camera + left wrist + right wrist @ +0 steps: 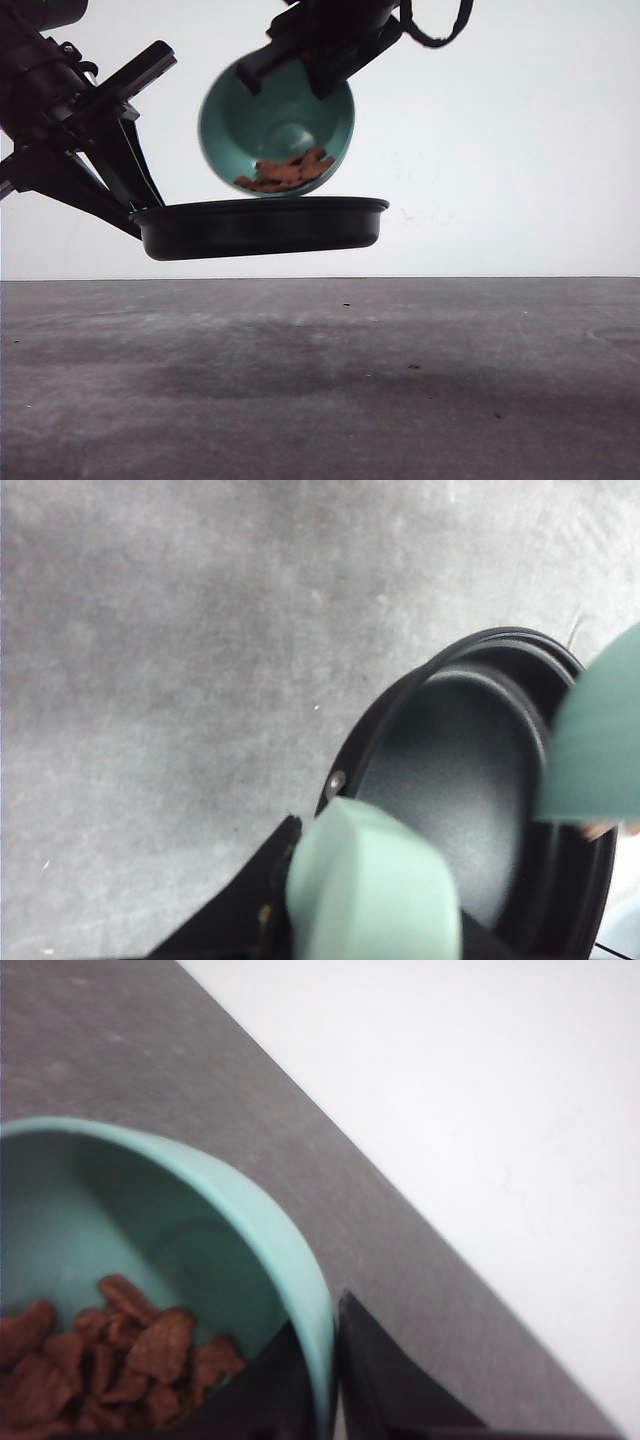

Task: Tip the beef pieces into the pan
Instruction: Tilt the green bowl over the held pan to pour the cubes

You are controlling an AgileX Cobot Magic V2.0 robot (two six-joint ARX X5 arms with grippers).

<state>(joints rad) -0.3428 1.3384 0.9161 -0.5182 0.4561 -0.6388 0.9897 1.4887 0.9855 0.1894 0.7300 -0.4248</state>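
Pouring step under way. The left gripper (125, 185) holds the wide, shallow, round black pan (262, 227) clear above the grey table surface (320, 380), roughly level. In the left wrist view its fingers sit about the pan's short pale mint-green handle (372, 885), so they appear pressed onto it, though the contact itself is partly hidden. The right gripper (325, 55) pinches the rim of the deep teal-green bowl (276, 125), one finger inside (265, 1390) and one outside the wall, as the right wrist view shows.

Relative to the pan: the bowl hangs just above its rim and over its interior, tipped steeply so that its mouth faces the front camera. The flat, irregular reddish-brown beef pieces (287, 171) lie heaped on the bowl's lowest wall, close to its lip and directly above the pan. The pan's interior, as far as the left wrist view shows it, looks bare, so judged from this the transfer has scarcely begun.

The next move calls for further tilting of the bowl until the heap slides over the lip, while the pan stays level beneath it. Pieces may cling to the wall; a steeper angle or slight shake could be needed.
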